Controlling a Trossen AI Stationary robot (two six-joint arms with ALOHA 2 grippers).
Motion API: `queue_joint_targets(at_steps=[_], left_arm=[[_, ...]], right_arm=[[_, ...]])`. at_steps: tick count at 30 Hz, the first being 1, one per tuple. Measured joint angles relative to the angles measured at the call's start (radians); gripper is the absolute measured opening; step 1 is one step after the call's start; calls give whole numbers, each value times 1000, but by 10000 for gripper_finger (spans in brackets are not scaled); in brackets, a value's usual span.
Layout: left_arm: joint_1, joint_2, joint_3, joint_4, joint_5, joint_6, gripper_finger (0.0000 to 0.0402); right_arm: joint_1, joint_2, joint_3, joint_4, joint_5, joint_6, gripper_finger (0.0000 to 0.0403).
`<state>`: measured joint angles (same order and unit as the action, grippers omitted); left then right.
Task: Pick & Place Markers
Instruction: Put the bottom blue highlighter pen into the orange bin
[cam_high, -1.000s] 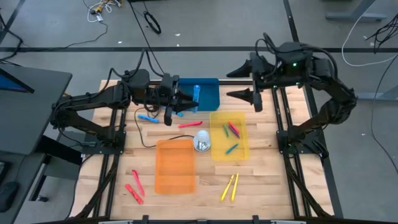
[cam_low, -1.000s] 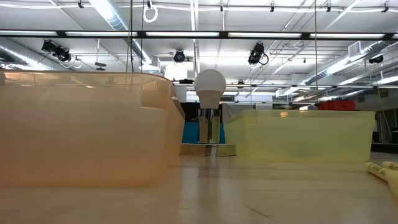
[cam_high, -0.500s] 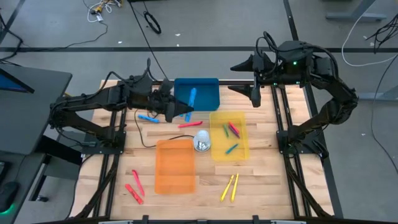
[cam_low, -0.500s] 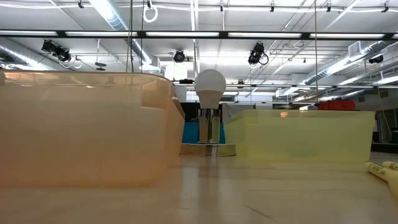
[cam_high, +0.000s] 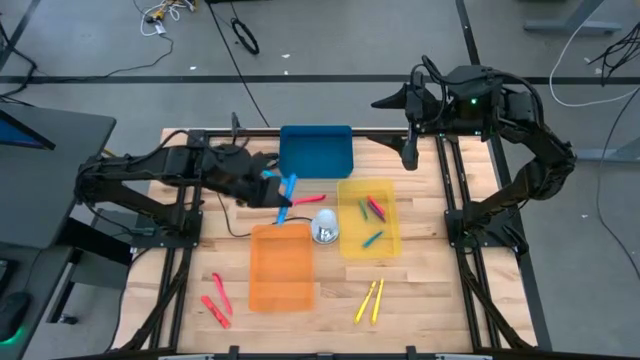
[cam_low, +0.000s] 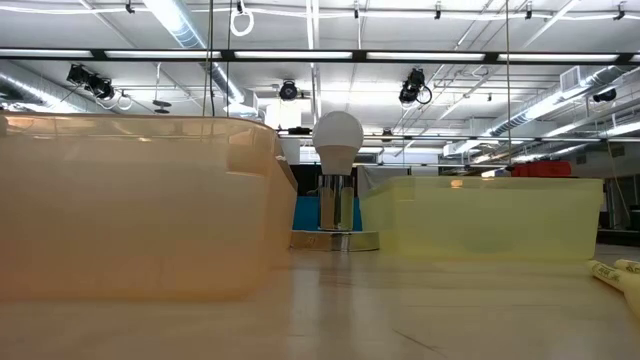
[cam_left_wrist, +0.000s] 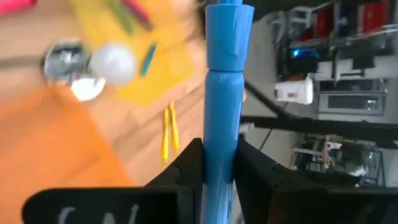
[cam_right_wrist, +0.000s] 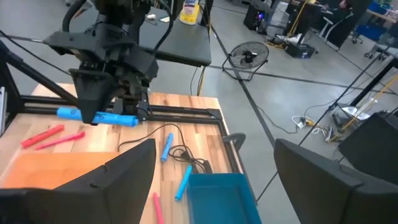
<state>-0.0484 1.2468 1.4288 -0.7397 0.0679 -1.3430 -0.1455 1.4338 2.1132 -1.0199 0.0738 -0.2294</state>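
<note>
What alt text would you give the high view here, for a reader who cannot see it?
Seen from above, the left claw holds a light blue marker between the blue tray and the orange tray. The right claw hangs open beyond the table's far right edge. The yellow tray holds several markers; others lie loose on the wooden table.

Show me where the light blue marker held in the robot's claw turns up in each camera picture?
High view: the light blue marker sits in the left claw, just above the orange tray.
Low view: not in it.
Left wrist view: marker upright at centre, between the fingers.
Right wrist view: marker lies level under the far arm.
Shared landmark: the orange tray, seen in all four views.
</note>
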Motion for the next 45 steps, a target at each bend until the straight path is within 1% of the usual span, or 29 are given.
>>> queue_joint_targets(at_steps=[4, 7, 11, 15, 20, 25, 29, 37, 45], left_arm=[[-42, 0, 0, -110, 43, -92, 69], [-72, 0, 0, -225, 68, -143, 69], [-108, 0, 0, -369, 74, -202, 69], [-136, 1, 0, -463, 24, -265, 69], [-186, 6, 0, -536, -49, -384, 69], [-227, 20, 0, -598, -68, -518, 69], [-256, 46, 0, -608, -75, -605, 69], [-292, 137, 0, -603, -91, -688, 69], [-291, 220, 0, -578, -82, -692, 69]], right_arm=[[0, 0, 0, 0, -1, 2, 327], [0, 0, 0, 0, -2, 4, 327], [0, 0, 0, 0, -2, 10, 327], [0, 0, 0, 1, -2, 10, 327], [0, 1, 0, 1, -2, 10, 327], [0, 1, 0, 2, -2, 10, 327], [0, 1, 0, 2, -2, 7, 327], [0, 1, 0, 1, -3, 9, 327], [0, 1, 0, 0, -3, 2, 327]])
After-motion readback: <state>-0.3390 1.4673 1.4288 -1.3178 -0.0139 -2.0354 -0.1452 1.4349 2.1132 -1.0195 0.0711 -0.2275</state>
